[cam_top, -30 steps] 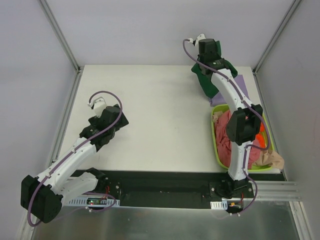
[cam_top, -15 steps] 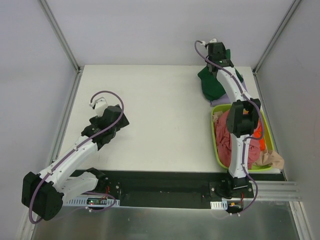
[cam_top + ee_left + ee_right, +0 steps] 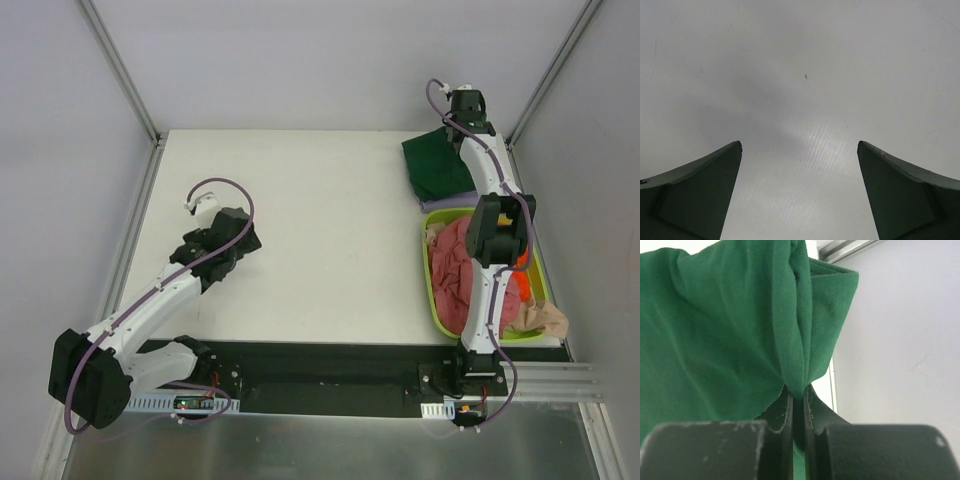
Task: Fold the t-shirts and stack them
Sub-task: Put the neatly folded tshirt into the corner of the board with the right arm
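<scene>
Surface [image 3: 320,230]: white board walled by pale panels [image 3: 300,60]. The open middle looks like the room you need to lay a shirt out flat.
Left pincer [image 3: 799,144]: spread wide with nothing between its tips, it hangs low over the board on the left. I judge it parked there, out of the way until a second corner needs holding.
Green shirt [image 3: 435,168]: it lies at the far right corner of the surface, on top of the lilac shirt [image 3: 452,205], of which you see only a strip. Whether it is properly folded I cannot tell.
Right pincer [image 3: 797,396]: clamped tight on a gathered fold at the green shirt's edge, up by the far right corner. Gripping the edge probably lets you draw the cloth out and lay it square.
Basket [image 3: 431,300]: it sits at the right edge, just nearer to you than the green shirt. The red shirt [image 3: 458,275] fills it, the beige shirt [image 3: 541,320] spills over its near corner, and an orange thing [image 3: 521,278] shows beside the arm.
Stage: two shirts wait in the basket, so most of your job looks undone.
</scene>
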You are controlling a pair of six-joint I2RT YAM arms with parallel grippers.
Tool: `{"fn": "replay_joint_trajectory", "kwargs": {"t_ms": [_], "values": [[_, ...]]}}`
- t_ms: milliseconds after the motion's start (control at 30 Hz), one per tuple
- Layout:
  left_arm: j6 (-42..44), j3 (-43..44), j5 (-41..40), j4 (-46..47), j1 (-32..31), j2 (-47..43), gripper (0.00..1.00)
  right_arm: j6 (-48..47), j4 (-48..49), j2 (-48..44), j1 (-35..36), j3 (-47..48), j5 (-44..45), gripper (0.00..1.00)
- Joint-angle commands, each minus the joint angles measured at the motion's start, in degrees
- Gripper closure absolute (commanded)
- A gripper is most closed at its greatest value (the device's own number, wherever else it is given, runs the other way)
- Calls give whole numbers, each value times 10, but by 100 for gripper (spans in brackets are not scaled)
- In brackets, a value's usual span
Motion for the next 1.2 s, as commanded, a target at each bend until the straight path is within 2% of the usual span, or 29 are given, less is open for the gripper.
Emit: {"fn": "replay_joint_trajectory", "kwargs": {"t_ms": [0,100,167,200,233,333,500,667,767,900,1033,1167], "values": [[-4,26,2,-11,5,8,1,58,-8,12,-34,32,-72,96],[-4,31,5,-11,5,16,1,59,-11,30,-48,38,-110,89],[-3,37,7,-10,5,20,1,56,-8,44,-53,40,-124,70],[-4,38,8,-11,5,23,1,56,-6,53,-55,44,-125,47],[-3,41,9,-10,5,27,1,57,-7,60,-58,49,-127,30],[-2,47,16,-10,5,35,1,71,-10,75,-65,70,-92,3],[-5,51,28,-10,6,36,1,100,-19,37,-66,67,-58,4],[0,41,46,-15,5,5,1,180,-39,-76,-64,-2,-121,4],[0,22,47,-28,6,-41,1,256,-56,-163,-58,-62,-126,4],[-12,-4,70,-49,7,-109,1,326,-42,-298,-38,-225,-197,4],[-25,-29,106,-52,7,-160,1,399,-62,-435,52,-385,-189,4],[-39,-48,146,-70,8,-178,1,451,16,-594,167,-585,-184,4]]}}
